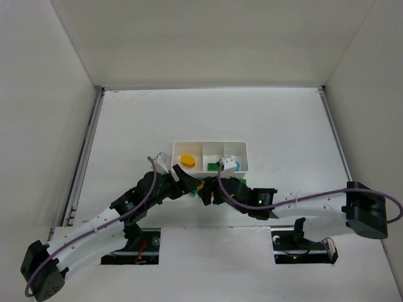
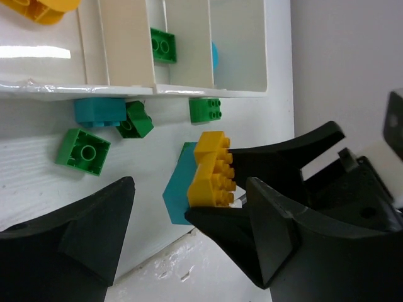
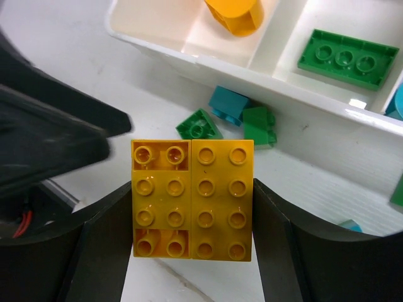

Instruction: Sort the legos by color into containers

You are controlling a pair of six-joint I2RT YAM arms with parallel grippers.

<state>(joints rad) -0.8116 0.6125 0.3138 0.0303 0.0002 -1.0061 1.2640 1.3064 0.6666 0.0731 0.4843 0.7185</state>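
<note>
**Operator:** What do the end effectors hold?

**Technician:** The right gripper (image 3: 192, 217) is clamped on a yellow block (image 3: 192, 185), one finger against each long side. The block appears to be several bricks joined side by side. It hangs above the table, just short of the tray (image 3: 157, 44). The left gripper (image 1: 184, 181) is spread wide and carries nothing.

**Operator:** What is the nearest hazard?

**Technician:** The two arms. Their tips are just beside each other, so a sideways move by either one could strike the other and knock the block loose. The hold is side pressure only. If the joint between the bricks is weak, a jolt could split the block.

**Operator:** What lies between the gripper and the tray?

**Technician:** Loose legos lie against the tray's front wall: a green brick (image 3: 198, 126), a cyan brick (image 3: 228, 104) and others. A low pass would scatter them or snag the block on the wall.

**Operator:** And at the tray?

**Technician:** The correct compartment holds a yellow-orange piece (image 3: 236, 12). The next one holds a green plate (image 3: 346, 58). The block looks narrower than the compartment. An off-centre release could leave it resting on the divider, tipped against the piece inside, or among the green.
</note>
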